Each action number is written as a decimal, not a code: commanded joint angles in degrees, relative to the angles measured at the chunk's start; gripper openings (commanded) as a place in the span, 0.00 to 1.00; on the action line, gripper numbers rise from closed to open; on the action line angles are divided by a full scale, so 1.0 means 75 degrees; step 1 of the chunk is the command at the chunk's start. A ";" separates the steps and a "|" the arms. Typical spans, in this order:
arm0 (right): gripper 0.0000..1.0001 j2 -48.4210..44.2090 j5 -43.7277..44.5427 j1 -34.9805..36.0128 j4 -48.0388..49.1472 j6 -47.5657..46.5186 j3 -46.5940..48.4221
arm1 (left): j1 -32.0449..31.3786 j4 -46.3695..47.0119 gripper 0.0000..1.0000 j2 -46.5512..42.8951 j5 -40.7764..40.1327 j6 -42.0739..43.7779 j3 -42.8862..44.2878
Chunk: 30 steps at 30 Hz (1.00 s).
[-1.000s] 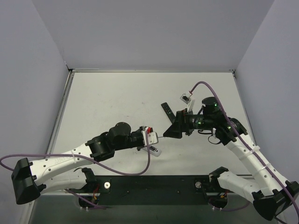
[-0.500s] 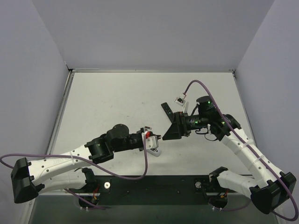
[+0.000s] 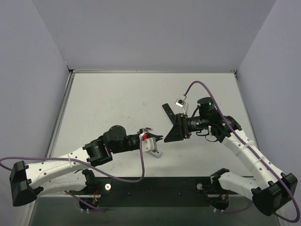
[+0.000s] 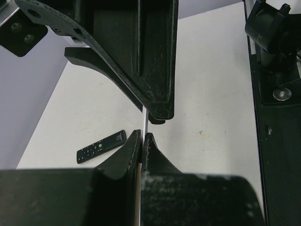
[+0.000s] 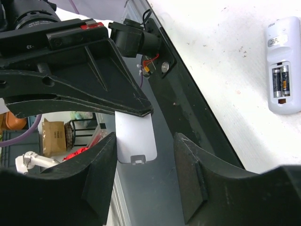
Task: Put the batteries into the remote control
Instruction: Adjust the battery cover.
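Two batteries (image 5: 281, 81) lie in the open bay of the white remote (image 5: 283, 33), near the table (image 3: 117, 103) edge. The left gripper (image 4: 142, 136) clamps the cover (image 5: 134, 134); the right gripper (image 5: 146, 141) gapes.

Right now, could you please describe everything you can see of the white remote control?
The remote control is a white, plastic-looking oblong with rounded corners, lying flat and back-up on the table. A small grey label sits near one end. Its battery bay is open, the battery cover off and held elsewhere, and two dark batteries lie side by side inside. Nothing grips it.
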 commanded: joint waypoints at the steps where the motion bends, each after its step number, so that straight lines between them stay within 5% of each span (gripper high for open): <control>1: 0.43 -0.0126 -0.0495 -0.0040 0.0479 0.0201 -0.0062 | -0.0029 0.0449 0.00 -0.0086 0.0273 -0.0043 0.0014; 6: 0.26 -0.0161 -0.0601 -0.0040 0.0655 0.0283 -0.0133 | -0.0029 0.0449 0.00 -0.0062 0.0320 -0.0055 0.0014; 9: 0.06 -0.0184 -0.0613 -0.0040 0.0679 0.0295 -0.0156 | -0.0041 0.0426 0.00 -0.0039 0.0286 -0.0090 -0.0021; 12: 0.00 -0.0208 -0.0589 -0.0040 0.0678 0.0260 -0.0215 | -0.0029 0.0402 0.01 -0.0051 0.0157 -0.0160 -0.0068; 13: 0.00 -0.0208 -0.0589 -0.0028 0.0678 0.0248 -0.0261 | -0.0029 0.0402 0.07 -0.0062 0.0110 -0.0195 -0.0103; 17: 0.00 -0.0208 -0.0263 -0.0017 0.0446 -0.0020 -0.0309 | -0.0029 0.0390 0.68 -0.0132 -0.0287 -0.0488 -0.0209; 18: 0.00 -0.0162 -0.0099 -0.0005 0.0247 -0.0369 -0.0262 | -0.0029 0.0413 0.74 -0.0167 -0.0428 -0.0709 -0.0255; 23: 0.00 0.0072 0.2171 0.0625 -0.0691 -0.1520 -0.0179 | 0.0169 0.0730 0.84 -0.0460 -0.1542 -0.1904 -0.0747; 30: 0.00 0.0553 0.5350 0.2289 -0.0565 -0.2880 -0.0611 | 0.1656 0.0356 0.85 -0.1058 -0.2104 -0.5637 -0.1450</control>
